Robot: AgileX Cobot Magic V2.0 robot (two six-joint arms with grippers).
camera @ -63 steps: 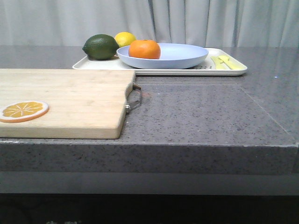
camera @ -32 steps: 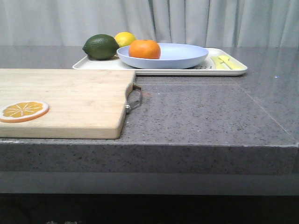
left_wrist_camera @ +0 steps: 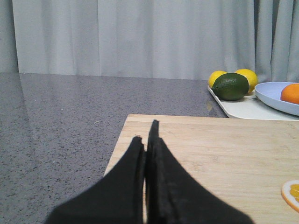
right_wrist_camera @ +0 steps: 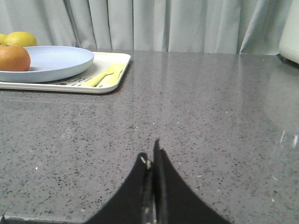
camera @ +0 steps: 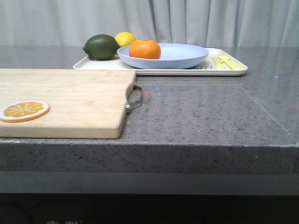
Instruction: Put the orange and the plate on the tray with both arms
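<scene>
The left gripper (left_wrist_camera: 148,140) sits low over the near-left part of the counter (camera: 201,116), above the cutting board's (camera: 65,100) left edge – fingers pressed together, gripping nothing. An orange slice (camera: 23,111) lies on the board near the front edge.

Toward the back edge, the tray (camera: 187,71) holds 1 dark green fruit (camera: 101,46), at least 1 lemon (camera: 125,38) – the left wrist view suggests 2 – the plate (camera: 177,56) and a yellow utensil (camera: 226,62). The orange (camera: 145,49) rests inside the plate, at its left side. Both task items appear already placed; no further grasp seems required.

The right gripper (right_wrist_camera: 152,161) hovers over bare counter at the near-right, fingers closed and empty, the tray lying ahead and to its left.
</scene>
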